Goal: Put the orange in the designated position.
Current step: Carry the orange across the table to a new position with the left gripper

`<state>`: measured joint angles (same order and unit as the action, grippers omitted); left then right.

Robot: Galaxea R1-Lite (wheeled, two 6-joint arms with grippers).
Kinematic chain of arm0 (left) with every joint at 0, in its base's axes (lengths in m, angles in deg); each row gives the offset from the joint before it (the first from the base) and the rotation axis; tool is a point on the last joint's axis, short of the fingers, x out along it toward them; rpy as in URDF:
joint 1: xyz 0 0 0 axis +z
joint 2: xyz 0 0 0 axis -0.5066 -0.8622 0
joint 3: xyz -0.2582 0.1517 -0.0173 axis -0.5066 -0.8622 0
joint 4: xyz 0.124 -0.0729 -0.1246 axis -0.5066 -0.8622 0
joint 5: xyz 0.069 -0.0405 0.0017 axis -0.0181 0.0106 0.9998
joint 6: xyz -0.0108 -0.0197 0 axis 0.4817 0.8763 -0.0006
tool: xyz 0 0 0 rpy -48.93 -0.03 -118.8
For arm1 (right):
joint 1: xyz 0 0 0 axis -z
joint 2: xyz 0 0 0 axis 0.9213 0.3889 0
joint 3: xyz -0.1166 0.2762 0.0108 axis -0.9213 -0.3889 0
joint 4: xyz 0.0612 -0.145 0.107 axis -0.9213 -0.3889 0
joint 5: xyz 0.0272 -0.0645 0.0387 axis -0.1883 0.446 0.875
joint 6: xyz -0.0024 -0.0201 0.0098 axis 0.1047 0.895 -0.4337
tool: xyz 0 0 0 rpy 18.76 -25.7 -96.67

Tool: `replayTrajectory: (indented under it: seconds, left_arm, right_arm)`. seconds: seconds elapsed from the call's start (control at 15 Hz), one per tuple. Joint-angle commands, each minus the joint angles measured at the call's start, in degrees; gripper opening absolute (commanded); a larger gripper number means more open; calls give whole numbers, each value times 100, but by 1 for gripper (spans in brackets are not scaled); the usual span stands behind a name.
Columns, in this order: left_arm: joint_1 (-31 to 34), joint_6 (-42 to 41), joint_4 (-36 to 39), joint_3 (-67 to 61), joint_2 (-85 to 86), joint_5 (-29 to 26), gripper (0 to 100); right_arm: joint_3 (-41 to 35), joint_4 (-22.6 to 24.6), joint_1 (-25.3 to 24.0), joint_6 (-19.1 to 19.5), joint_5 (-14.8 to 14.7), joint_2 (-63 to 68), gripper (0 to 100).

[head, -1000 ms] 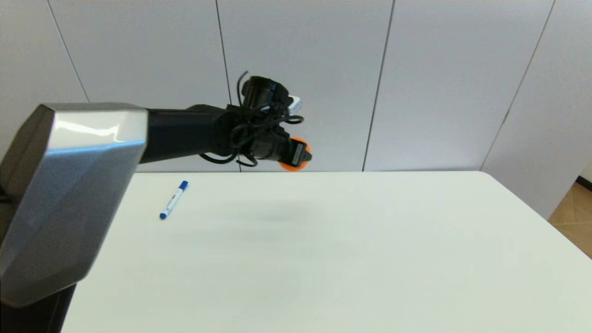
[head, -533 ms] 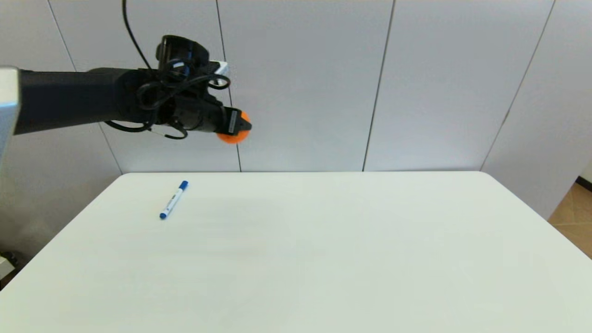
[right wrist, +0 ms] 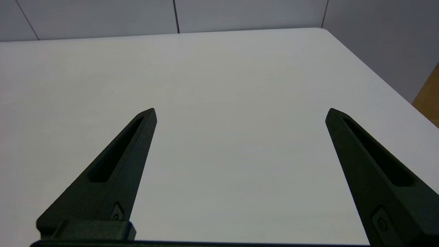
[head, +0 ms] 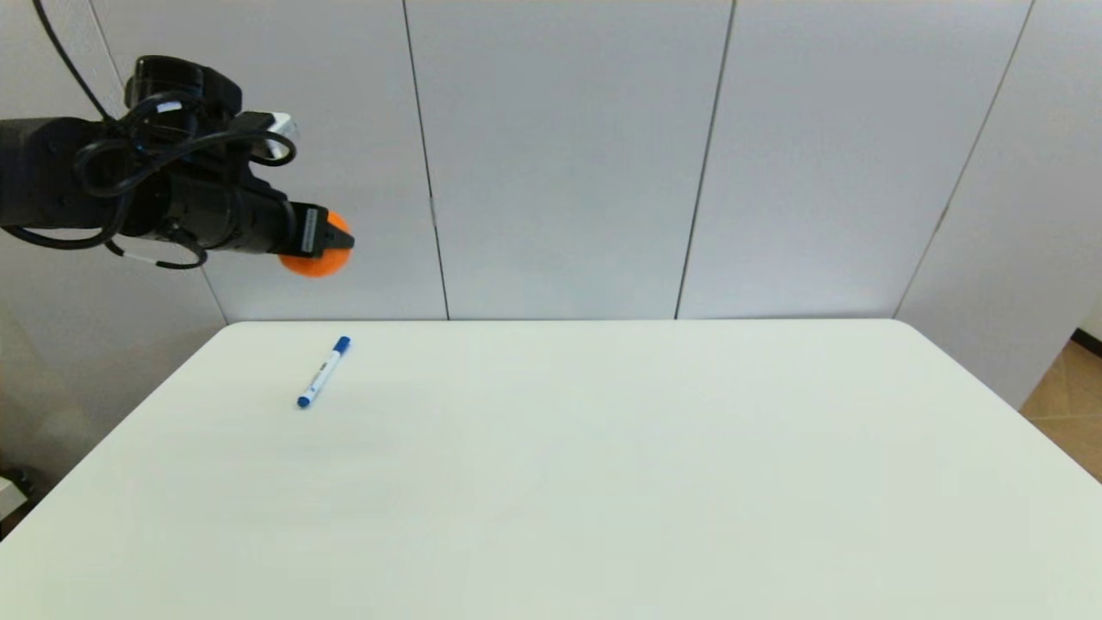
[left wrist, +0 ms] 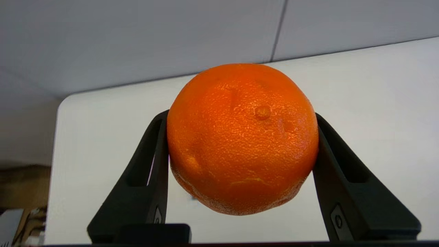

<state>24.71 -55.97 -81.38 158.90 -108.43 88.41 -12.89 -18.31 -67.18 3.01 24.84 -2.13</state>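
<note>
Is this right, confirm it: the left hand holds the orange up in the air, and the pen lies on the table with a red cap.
Not quite. The left hand does hold the orange in the air, and the pen lies on the table, but its cap is blue, not red, as the head view shows.

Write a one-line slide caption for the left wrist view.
Left gripper shut on the orange, a black finger on each side, above the white table.
</note>
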Motion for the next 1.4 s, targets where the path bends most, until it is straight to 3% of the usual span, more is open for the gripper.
replayTrajectory:
  seconds: [0.07, 0.67, 1.4]
  left_arm:
    - [520, -5, 1, -416, 318, -5, 0]
    - [1215, 4, 10, -591, -209, 276, 0]
    - [1215, 13, 212, -64, -1756, 285, 0]
  right_arm:
    - [0, 1, -1, -1, -2, 7, 100]
    - [0, 1, -1, -1, -2, 7, 100]
    - [0, 1, -1, -1, -2, 7, 100]
